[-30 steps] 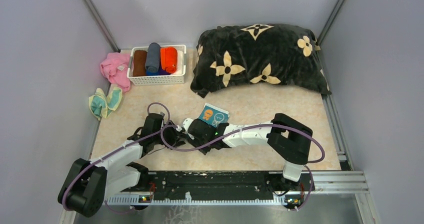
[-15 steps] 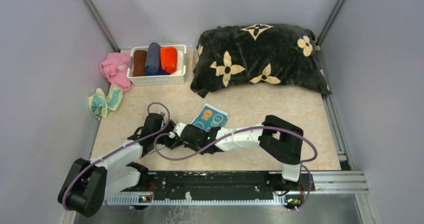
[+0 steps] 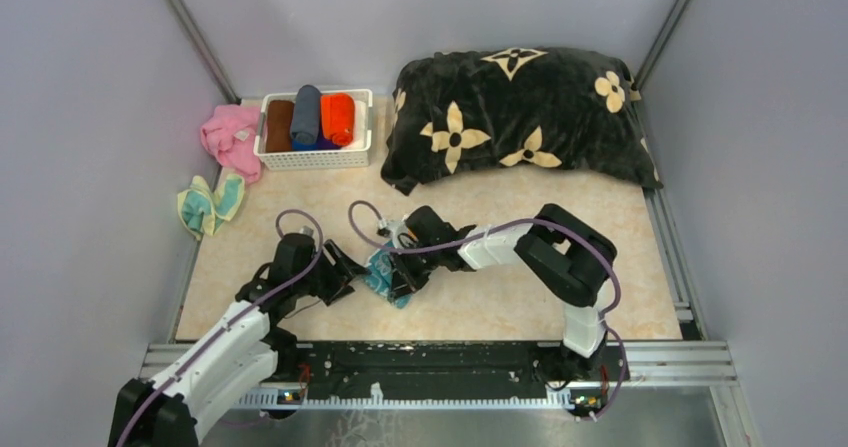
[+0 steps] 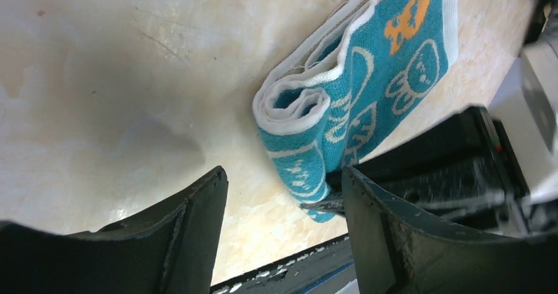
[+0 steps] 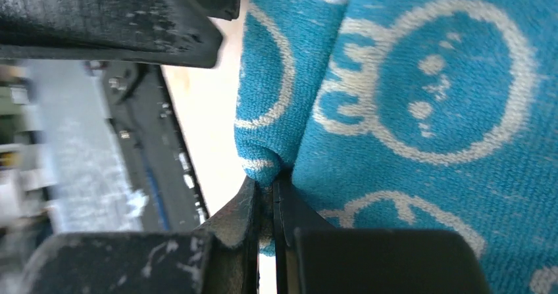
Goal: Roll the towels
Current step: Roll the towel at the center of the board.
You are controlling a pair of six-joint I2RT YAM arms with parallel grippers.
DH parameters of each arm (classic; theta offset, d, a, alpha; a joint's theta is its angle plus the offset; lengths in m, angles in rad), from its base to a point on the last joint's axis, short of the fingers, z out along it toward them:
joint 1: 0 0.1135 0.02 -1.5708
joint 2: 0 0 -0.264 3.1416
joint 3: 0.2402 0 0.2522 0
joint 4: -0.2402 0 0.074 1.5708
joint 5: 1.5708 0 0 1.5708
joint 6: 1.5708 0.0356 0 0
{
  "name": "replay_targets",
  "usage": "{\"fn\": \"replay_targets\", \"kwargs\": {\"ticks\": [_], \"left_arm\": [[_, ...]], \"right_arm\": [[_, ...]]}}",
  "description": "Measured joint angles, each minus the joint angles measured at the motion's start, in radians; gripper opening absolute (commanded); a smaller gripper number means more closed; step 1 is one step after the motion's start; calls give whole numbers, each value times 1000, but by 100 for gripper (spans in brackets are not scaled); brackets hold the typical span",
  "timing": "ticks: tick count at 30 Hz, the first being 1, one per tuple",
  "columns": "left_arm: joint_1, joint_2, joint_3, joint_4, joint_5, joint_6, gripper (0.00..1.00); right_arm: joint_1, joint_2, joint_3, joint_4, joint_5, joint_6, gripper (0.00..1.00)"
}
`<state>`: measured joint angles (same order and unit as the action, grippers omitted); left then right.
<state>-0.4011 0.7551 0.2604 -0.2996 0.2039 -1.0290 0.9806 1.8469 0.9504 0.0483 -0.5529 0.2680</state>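
Note:
The teal towel (image 3: 380, 270) with pale circle prints lies partly rolled on the tabletop near the front. My right gripper (image 3: 402, 279) is shut on a fold at its edge, and the right wrist view shows the jaws (image 5: 273, 175) pinching the teal cloth (image 5: 408, 110). My left gripper (image 3: 345, 272) stands open just left of the roll, touching nothing. In the left wrist view the rolled end (image 4: 296, 106) lies ahead of the open gripper (image 4: 283, 235). An orange-red towel (image 3: 337, 117) sits rolled in the basket. The pale yellow and teal towel (image 3: 208, 202) lies crumpled at the left edge.
A white basket (image 3: 315, 159) at the back left holds rolled cloths, with a pink cloth (image 3: 230, 137) beside it. The big black cushion with cream flowers (image 3: 520, 117) fills the back right. A metal rail (image 3: 450, 352) runs along the near edge.
The right gripper shut on the teal towel and drew it toward the near left, bunching it into a roll. The left gripper opened wider and shifted slightly left.

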Motion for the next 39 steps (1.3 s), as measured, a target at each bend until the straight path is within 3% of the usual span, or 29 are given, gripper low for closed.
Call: {"fn": "replay_targets", "kwargs": {"ticks": [4, 9, 16, 21, 25, 30, 34, 39], "left_arm": [[0, -29, 0, -24, -1, -6, 68], [0, 7, -3, 25, 24, -18, 64], [0, 200, 3, 165, 66, -22, 52], [0, 336, 32, 242, 90, -21, 38], [0, 389, 40, 276, 97, -22, 29], [0, 406, 45, 278, 95, -20, 28], [0, 412, 51, 275, 92, -17, 28], [0, 413, 52, 273, 90, -17, 29]], "right_arm": [[-98, 77, -69, 216, -235, 190, 0], [-171, 191, -172, 602, -419, 510, 0], [-211, 346, -218, 1106, -526, 915, 0], [-211, 373, -230, 1221, -530, 1011, 7], [-211, 330, -230, 1070, -507, 911, 19], [-207, 145, -201, 591, -389, 606, 41], [-188, -10, -150, 249, -237, 383, 46], [-79, -177, -80, -87, 76, 175, 48]]}}
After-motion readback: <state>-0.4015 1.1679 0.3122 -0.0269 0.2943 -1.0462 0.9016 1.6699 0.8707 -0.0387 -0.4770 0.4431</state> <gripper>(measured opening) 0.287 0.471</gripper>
